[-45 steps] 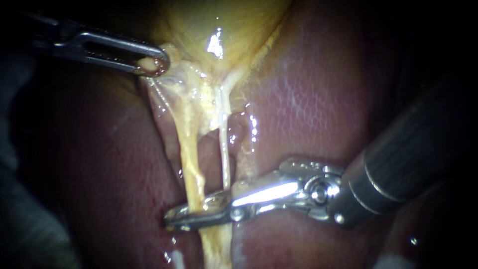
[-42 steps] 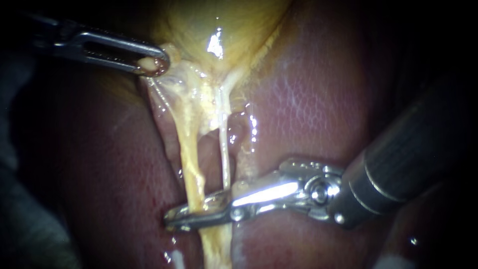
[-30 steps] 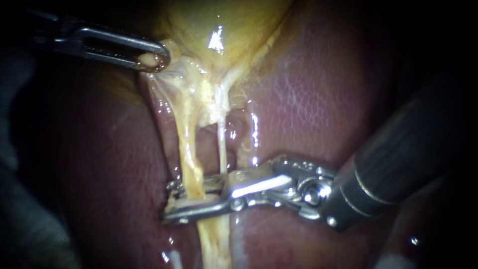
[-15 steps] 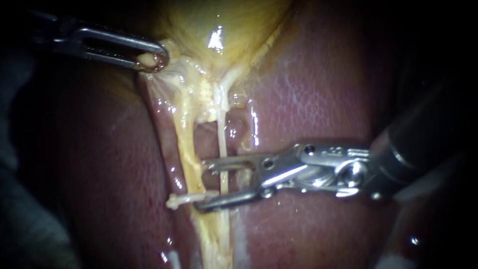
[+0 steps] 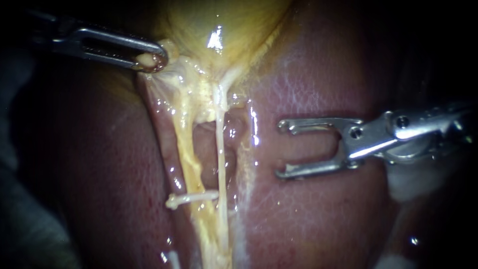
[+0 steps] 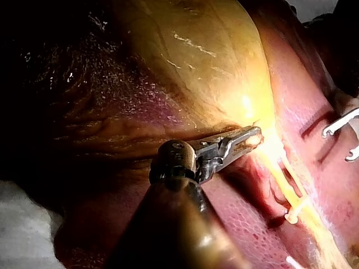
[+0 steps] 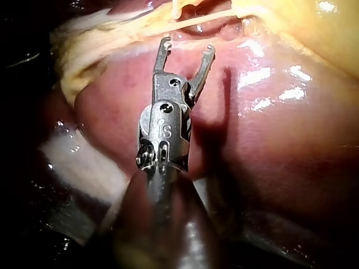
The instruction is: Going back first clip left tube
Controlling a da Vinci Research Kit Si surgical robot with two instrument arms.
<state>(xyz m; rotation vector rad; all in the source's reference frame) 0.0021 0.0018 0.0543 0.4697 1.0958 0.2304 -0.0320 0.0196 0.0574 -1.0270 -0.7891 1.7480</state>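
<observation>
The left instrument point(image 5: 152, 61) is coming in from the upper left of the endoscope view. Its jaws are clamping a small flap of tissue point(image 5: 146, 62) at the edge of the yellow gallbladder point(image 5: 224, 20), and the thin webbing just below is stretching taut. Two tubes are running down from there over the liver point(image 5: 308, 74): the thicker yellow left tube point(image 5: 185, 149) and, just beside it, a thin pale right tube point(image 5: 219, 149). A white clip point(image 5: 191, 198) is sitting across the left tube in the lower middle of the frame, one end poking out to the left. The right instrument point(image 5: 280, 149) is hovering at the right of the frame, well apart from both tubes and the clip. Its jaws are standing wide open over bare liver with nothing between them. The right wrist view is showing the same empty gap, with the tubes lying ahead of the tips.
</observation>
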